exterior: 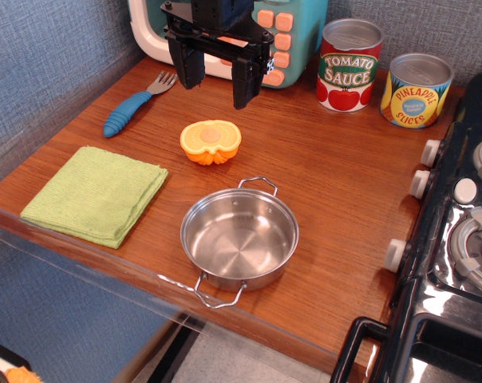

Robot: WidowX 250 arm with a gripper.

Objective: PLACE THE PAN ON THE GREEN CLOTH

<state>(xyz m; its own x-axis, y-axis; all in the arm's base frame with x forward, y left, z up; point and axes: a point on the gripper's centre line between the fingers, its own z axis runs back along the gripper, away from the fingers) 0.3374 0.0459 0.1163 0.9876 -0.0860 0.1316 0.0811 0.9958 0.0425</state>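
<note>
The pan point(239, 237) sits right way up on the wooden counter point(337, 183), near the front edge and a little right of the middle, its bright bowl bare inside; its two wire handles lie on a line that runs from the near-left to the far-right, one loop pointing toward the front edge and slightly left, the other toward the back and slightly right; that handle line is its long axis, the bowl itself being round. The green cloth point(96, 194) lies flat to the left of the pan, clear of it, with a strip of bare wood between them; it is folded square and turned so one side faces the pan and its near edge runs roughly parallel to the counter's front. The gripper point(217, 80) hangs above the back of the counter, well apart from the pan, its two black fingers pointing down and spread wide with nothing between them. Just beneath and in front of it rests an orange half point(211, 141), cut face up; farther left a blue-handled fork point(137, 105) lies slantwise, prongs toward the back. Behind stands a toy microwave point(285, 32); to its right a tomato sauce can point(349, 65) and a pineapple slices can point(416, 90) stand upright side by side; a stove point(456, 263) borders the counter on the right.
</note>
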